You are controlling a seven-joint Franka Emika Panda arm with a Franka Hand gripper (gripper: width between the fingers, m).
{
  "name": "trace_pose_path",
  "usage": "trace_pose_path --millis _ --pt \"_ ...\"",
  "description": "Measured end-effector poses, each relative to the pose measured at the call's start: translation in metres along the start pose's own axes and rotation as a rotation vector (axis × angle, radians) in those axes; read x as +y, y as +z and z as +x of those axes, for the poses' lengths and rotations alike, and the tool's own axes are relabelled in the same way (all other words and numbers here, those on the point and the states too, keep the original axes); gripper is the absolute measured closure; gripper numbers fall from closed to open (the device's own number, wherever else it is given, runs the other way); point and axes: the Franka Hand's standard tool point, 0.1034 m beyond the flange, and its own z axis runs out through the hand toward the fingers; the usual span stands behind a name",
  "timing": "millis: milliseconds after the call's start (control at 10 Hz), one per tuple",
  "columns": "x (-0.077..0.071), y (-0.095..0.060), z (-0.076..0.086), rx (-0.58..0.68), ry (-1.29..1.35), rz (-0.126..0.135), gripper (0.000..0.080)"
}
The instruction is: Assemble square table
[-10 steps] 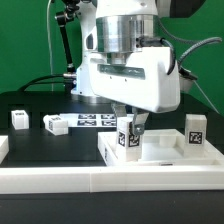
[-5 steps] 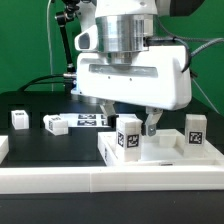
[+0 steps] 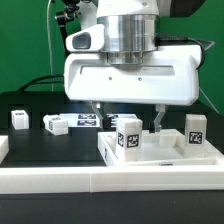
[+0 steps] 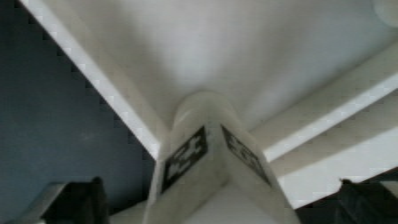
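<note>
The white square tabletop slab [image 3: 165, 156] lies at the exterior view's right, and its pale surface also shows in the wrist view [image 4: 267, 60]. A tagged white leg [image 3: 127, 137] stands upright on the slab's near left corner; it also shows in the wrist view [image 4: 214, 160]. My gripper [image 3: 128, 121] is open, with one finger [image 3: 97, 112] on each side of this leg, apart from it. In the wrist view the gripper [image 4: 222, 205] shows dark fingertips [image 4: 71, 200] at both lower corners. A second leg [image 3: 195, 131] stands on the slab's right side. Two more legs [image 3: 19, 118] [image 3: 55, 124] sit on the black table at the left.
The marker board [image 3: 92, 121] lies flat behind the slab, between the loose legs and the arm. A long low white border wall [image 3: 90, 181] runs along the front. Black cables hang at the back left against a green backdrop.
The gripper was shut on the standing leg and has opened wide, letting it go. The hand has turned broadside to the camera. The leg stays upright on the slab.
</note>
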Motion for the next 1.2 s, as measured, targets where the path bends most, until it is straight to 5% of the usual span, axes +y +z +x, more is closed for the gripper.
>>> trace_pose_path --millis 900,1000,1100,1200 --pt "0.0017 -0.0006 0.0019 0.007 -0.519 -0.009 0.0150" --pt "0.0036 -0.0010 0.0031 0.008 -0.516 -0.009 0.0281" --pt "0.0039 -0.0010 0.0031 0.007 -0.515 -0.009 0.0281" --pt "0.0038 -0.0010 0.0031 0.008 -0.510 -0.009 0.0465"
